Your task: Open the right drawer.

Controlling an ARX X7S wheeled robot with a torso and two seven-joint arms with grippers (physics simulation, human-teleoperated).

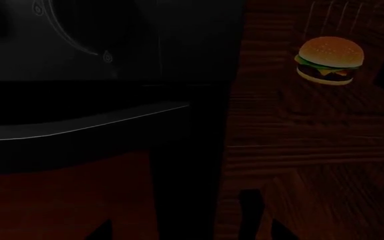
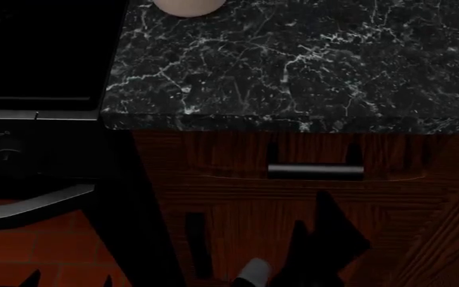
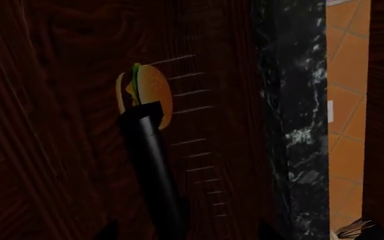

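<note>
- Reddish-brown wood grain fills the head view's lower half: the right drawer [image 2: 293, 173] sits directly under the black marble countertop [image 2: 309, 60], its front closed flush with the cabinet face.
- Its short dark metal bar handle [image 2: 315, 170] lies horizontal, just past centre toward 3 o'clock.
- At 6 o'clock from the handle, near but apart from it, a dark gripper [image 2: 325, 230] rises from the frame's bottom edge. Its fingers are lost in shadow, so I cannot tell how wide they stand.
- At 9 o'clock stands the black oven [image 2: 38, 60], with a long grey handle [image 2: 30, 206] below it.
- A pale round object [image 2: 188, 6] rests on the countertop at 12 o'clock.
- In both wrist views a small hamburger [image 1: 329, 60] shows against dark wood; the right wrist view has the dark bar [image 3: 153, 170] crossing in front of it.
</note>
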